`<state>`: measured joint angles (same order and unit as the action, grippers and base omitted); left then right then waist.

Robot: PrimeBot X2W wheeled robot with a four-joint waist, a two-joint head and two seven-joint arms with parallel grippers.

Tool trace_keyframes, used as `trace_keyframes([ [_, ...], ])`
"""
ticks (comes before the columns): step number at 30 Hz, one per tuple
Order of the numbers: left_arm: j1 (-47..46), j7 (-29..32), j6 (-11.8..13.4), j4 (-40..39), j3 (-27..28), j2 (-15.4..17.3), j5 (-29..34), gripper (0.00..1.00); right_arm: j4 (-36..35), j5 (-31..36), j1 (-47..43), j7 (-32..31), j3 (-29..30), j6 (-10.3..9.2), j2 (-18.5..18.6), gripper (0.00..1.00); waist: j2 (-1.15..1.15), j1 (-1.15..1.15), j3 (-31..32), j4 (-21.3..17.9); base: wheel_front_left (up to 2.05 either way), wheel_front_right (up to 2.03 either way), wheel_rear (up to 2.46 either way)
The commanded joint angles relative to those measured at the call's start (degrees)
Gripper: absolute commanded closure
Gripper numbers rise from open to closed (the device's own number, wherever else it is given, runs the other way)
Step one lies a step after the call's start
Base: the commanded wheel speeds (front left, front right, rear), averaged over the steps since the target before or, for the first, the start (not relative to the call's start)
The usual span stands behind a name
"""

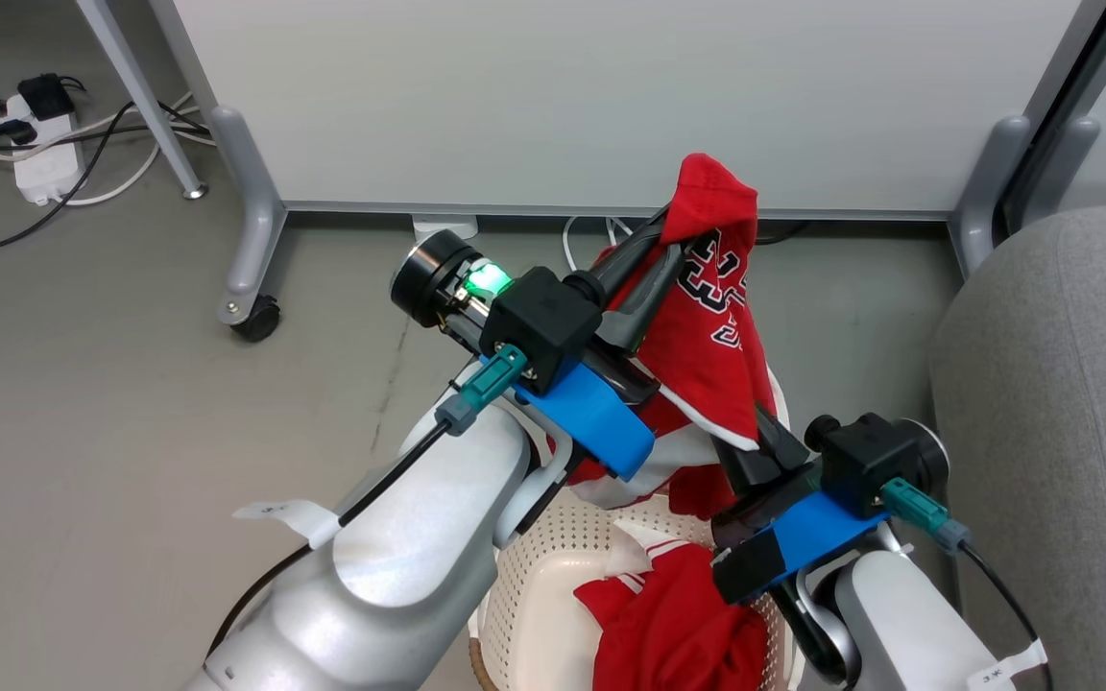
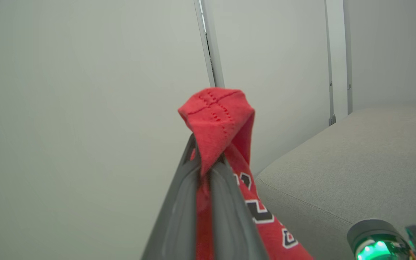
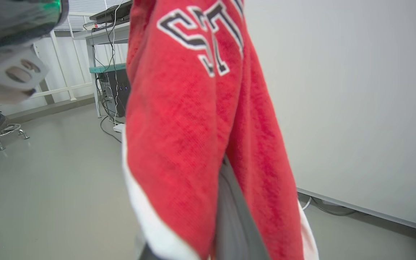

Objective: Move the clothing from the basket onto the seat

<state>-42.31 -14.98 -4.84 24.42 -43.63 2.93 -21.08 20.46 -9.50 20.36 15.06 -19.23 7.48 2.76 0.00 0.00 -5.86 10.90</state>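
The head view looks steeply down from above the basket [image 1: 524, 585], with the seat [image 1: 1071, 384] at its right edge. The left wrist view sits right against the red jersey [image 2: 215, 115], facing roughly level toward a wall [image 2: 85, 108] and that seat. The right wrist view faces the same jersey, equally close, floor [image 3: 49, 180] and wall behind

The jersey [image 2: 215, 115] in the left tool [image 2: 205, 159] is knitted cloth. The basket [image 1: 534, 576] is matt perforated plastic, the seat [image 2: 356, 162] rough woven fabric.
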Motion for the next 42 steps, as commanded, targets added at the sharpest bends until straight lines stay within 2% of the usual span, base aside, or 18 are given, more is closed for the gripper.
trace_keyframes([
  [1, -0.73, -0.17, 0.41, 0.17, -0.08, -0.02, -0.23, 1.0, 0.12, -0.51, 0.67, 0.18, 0.25, 0.03, 0.2, 1.0, 0.0, 0.0, -0.05, 0.01, 0.0, 0.0, 0.0],
  [21, 0.11, -0.28, 0.77, 1.41, -0.29, -0.04, -0.55, 1.0, -0.94, -2.32, 0.2, 0.18, -0.34, 0.03, 0.21, 1.0, 0.0, 0.0, 0.18, -0.38, 0.0, 0.0, 0.0],
  [22, 0.17, -0.28, 0.88, 1.44, -0.26, -0.04, -0.47, 0.64, -1.0, -2.44, 0.15, 0.18, -0.34, 0.03, 0.21, 1.0, 0.0, 0.0, 0.17, -0.38, 0.0, 0.0, 0.0],
  [23, 0.23, -0.28, 1.07, 1.43, -0.16, -0.04, -0.37, 0.0, -1.08, -2.46, 0.11, 0.18, -0.32, 0.03, 0.21, 1.0, 0.0, 0.0, 0.16, -0.38, 0.0, 0.0, 0.0],
  [36, 1.28, -0.23, 1.34, 0.62, 0.55, -0.03, 0.8, 0.0, -1.84, -2.62, -0.47, 0.18, 1.29, 0.03, 0.22, 1.0, 0.0, 0.0, 0.06, -0.43, 0.0, 0.0, 0.0],
  [42, 2.55, -0.24, 1.26, -0.19, 0.94, 0.5, 1.42, 0.0, -2.48, -2.33, -0.82, 0.19, 3.64, 0.03, 0.22, 1.0, 0.0, 0.0, -0.7, -2.33, 0.0, 0.0, 0.0],
])
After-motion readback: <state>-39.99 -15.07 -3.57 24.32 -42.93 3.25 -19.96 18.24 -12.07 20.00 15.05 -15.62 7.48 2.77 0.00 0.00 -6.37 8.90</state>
